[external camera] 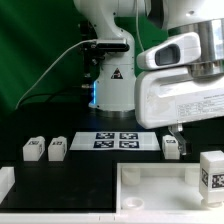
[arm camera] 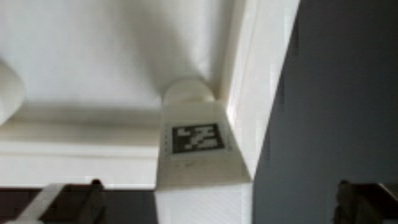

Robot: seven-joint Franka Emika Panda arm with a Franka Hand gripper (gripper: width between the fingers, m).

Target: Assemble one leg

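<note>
In the wrist view one leg (arm camera: pixel 199 150), a white block with a square tag on its face, stands against the raised rim of the large white tray-like piece (arm camera: pixel 107 60). My gripper (arm camera: pixel 222 200) is open. Its dark fingertips (arm camera: pixel 80 198) stand wide on either side of that leg, with gaps on both sides. In the exterior view the white hand (external camera: pixel 190 126) hangs at the right above a tagged leg (external camera: pixel 212 170) at the tray-like piece's (external camera: pixel 150 192) near right corner. The fingertips are hard to make out there. Another leg (external camera: pixel 172 147) stands just behind.
Two more legs (external camera: pixel 34 149) (external camera: pixel 57 149) stand side by side at the exterior view's left. The marker board (external camera: pixel 115 141) lies flat behind the tray-like piece. The arm's base (external camera: pixel 112 80) rises behind it. Dark table (arm camera: pixel 338 90) shows beside the rim.
</note>
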